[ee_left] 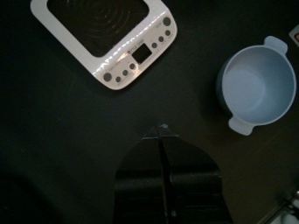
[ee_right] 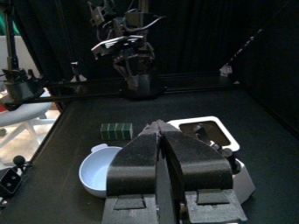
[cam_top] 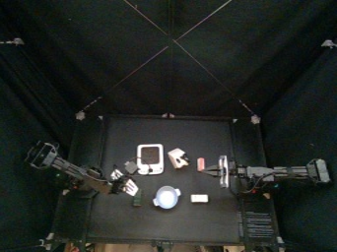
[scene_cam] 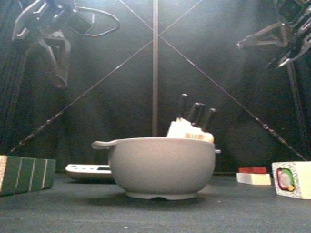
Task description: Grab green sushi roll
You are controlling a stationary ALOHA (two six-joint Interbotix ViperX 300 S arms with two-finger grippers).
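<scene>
Plainly, the green sushi roll lies free on the desk, near the pale blue dish. We judge our left pincer, jaws pressed together and empty, must open first. The right pincer rests closed, well apart.

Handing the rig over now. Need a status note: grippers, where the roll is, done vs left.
Left gripper: shut, empty, up over the table, looking down on the hot plate and bowl.
Right gripper: shut, empty, arm resting on the right side.
Green roll: lying on the table left of the bowl, on the left arm's side, untouched.
Done: nothing grabbed yet.
Left: open the left gripper, bring it over the roll, lower, close, lift.
</scene>
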